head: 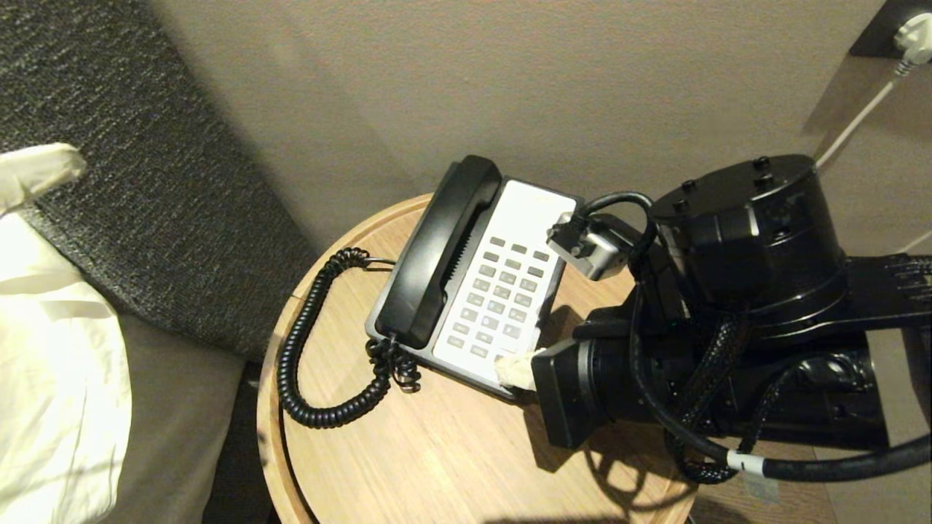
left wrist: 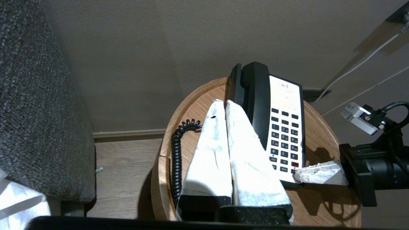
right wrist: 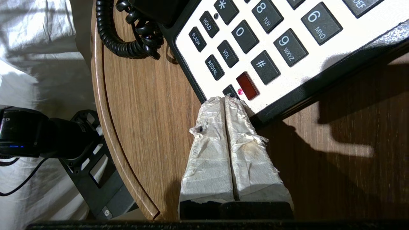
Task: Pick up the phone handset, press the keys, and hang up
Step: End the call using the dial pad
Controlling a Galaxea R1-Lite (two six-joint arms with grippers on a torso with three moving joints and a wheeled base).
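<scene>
My right tool (right wrist: 225, 99), fingers pressed together, touches the keypad's near corner; the phone handset (head: 437, 251) rests cradled beyond it.

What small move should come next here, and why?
Probably back the right end effector off the phone base: its shut, taped tips sit at the keypad's near corner, and the phone handset lies on its cradle, so the left end effector could lift it.

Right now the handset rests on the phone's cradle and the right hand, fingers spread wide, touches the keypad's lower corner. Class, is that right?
Not quite. The right hand has its fingers shut together, as the right wrist view shows. The handset does rest on the phone, and the hand meets the keypad at its lower corner.
</scene>
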